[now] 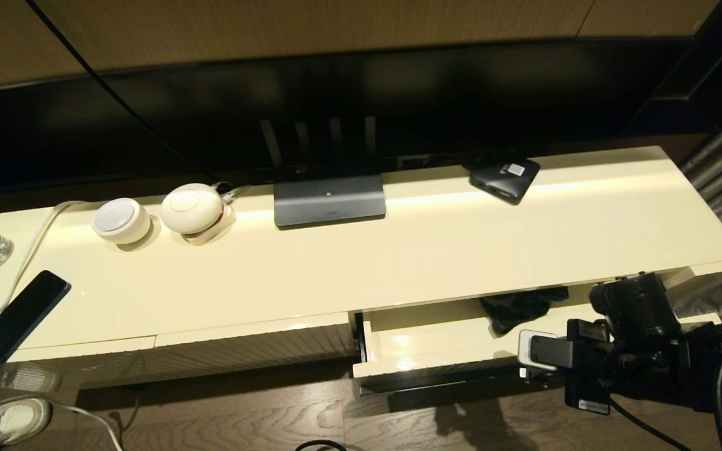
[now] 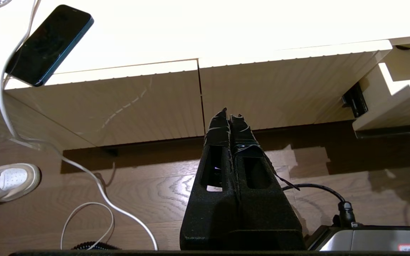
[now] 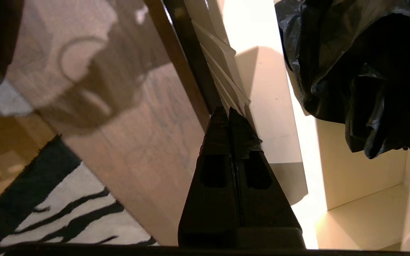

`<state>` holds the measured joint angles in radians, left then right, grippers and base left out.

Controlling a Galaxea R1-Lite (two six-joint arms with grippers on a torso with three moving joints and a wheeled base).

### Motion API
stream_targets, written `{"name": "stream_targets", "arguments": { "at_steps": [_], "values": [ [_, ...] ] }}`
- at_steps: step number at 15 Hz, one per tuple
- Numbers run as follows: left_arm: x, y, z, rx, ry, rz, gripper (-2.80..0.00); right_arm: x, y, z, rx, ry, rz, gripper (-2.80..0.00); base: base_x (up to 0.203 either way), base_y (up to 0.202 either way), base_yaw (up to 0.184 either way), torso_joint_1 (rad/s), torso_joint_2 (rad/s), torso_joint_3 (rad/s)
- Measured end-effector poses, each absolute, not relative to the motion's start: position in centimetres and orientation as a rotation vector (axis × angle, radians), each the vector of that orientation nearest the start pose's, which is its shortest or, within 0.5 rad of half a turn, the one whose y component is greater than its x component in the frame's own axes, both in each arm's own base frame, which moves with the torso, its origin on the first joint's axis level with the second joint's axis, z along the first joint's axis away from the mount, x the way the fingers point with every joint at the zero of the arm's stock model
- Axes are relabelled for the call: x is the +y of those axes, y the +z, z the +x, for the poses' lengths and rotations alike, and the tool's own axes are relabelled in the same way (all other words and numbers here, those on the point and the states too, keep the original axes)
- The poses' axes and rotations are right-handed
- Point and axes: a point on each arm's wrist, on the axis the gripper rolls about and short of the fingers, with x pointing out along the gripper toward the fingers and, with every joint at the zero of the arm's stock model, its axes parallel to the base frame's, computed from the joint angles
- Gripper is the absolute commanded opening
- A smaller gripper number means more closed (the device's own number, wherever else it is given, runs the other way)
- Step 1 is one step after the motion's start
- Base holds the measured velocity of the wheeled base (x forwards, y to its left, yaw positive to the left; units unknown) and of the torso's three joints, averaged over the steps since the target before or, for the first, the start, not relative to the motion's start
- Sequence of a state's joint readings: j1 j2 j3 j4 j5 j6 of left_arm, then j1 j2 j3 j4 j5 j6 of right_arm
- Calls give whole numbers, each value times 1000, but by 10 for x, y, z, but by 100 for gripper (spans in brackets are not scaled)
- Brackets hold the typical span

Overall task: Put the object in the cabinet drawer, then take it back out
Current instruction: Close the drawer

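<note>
Umbrella (image 1: 519,308) is lain inside the pulled-out cabinet drawer (image 1: 436,361), toward its rear. Right gripper (image 3: 229,113) is clenched empty at the drawer's front edge, probably for pushing it. Left gripper (image 2: 228,114) is clenched, parked low before the cabinet.

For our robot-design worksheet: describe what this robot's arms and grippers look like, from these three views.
The left gripper and right gripper each have two matt black, rough-textured fingers tapering to a tip, with a rectangular slot in each finger. In the head view the right arm is black and blocky, with a round black joint, a white-and-black box, black cables and a small white label.
</note>
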<state>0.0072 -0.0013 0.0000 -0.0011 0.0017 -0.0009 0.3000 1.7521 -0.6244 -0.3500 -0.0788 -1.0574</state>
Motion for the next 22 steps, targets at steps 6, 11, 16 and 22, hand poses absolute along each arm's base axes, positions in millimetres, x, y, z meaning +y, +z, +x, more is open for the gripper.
{"name": "stream_targets", "arguments": {
  "at_steps": [6, 11, 16, 22],
  "values": [
    [0, 76, -23, -2, 9, -1, -280, 83, 99, 277, 518, 554, -1138, -280, 0, 0, 0, 0, 0, 0],
    [0, 76, -23, -3, 9, -2, -280, 87, 103, 292, 459, 519, -1131, -280, 0, 0, 0, 0, 0, 0],
    [0, 76, -23, -3, 9, -2, -280, 91, 105, 303, 407, 486, -1125, -280, 0, 0, 0, 0, 0, 0],
    [0, 76, -23, -3, 9, -2, -280, 92, 106, 306, 386, 469, -1125, -280, 0, 0, 0, 0, 0, 0]
  ]
}}
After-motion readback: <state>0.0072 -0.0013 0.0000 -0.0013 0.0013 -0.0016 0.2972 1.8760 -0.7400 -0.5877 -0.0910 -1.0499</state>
